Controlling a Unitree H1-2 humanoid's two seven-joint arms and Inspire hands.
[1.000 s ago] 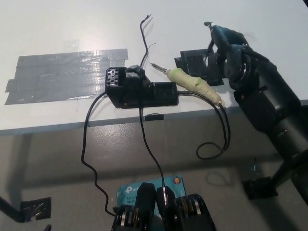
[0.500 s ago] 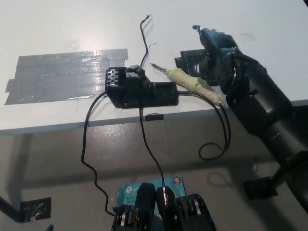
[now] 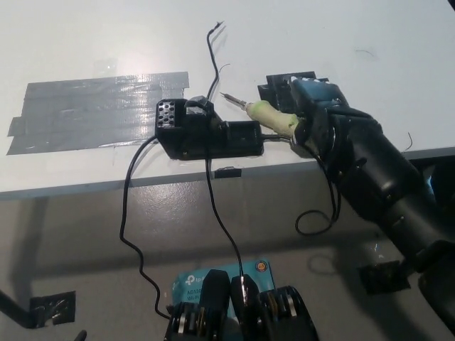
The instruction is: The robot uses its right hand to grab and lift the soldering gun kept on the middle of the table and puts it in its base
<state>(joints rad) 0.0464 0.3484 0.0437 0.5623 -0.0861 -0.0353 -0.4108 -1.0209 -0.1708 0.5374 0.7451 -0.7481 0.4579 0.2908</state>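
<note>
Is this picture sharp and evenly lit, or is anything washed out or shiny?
Head view: mostly sharp; the white table is bright, nearly washed out at the top. The grey tape patch shows shiny glare streaks. The black right hand over the soldering gun looks dark, with little detail visible.

The black right hand (image 3: pixel 320 117) is lower and further to the picture's left than a second ago. Then it hung beside the small patch of black tape at the table's right, clear of the soldering gun (image 3: pixel 274 118). Now it sits over the rear of the gun's pale green handle, hiding that end and most of the patch (image 3: pixel 279 85). The loop of cable (image 3: pixel 316 217) below the table edge lies slightly changed.
</note>
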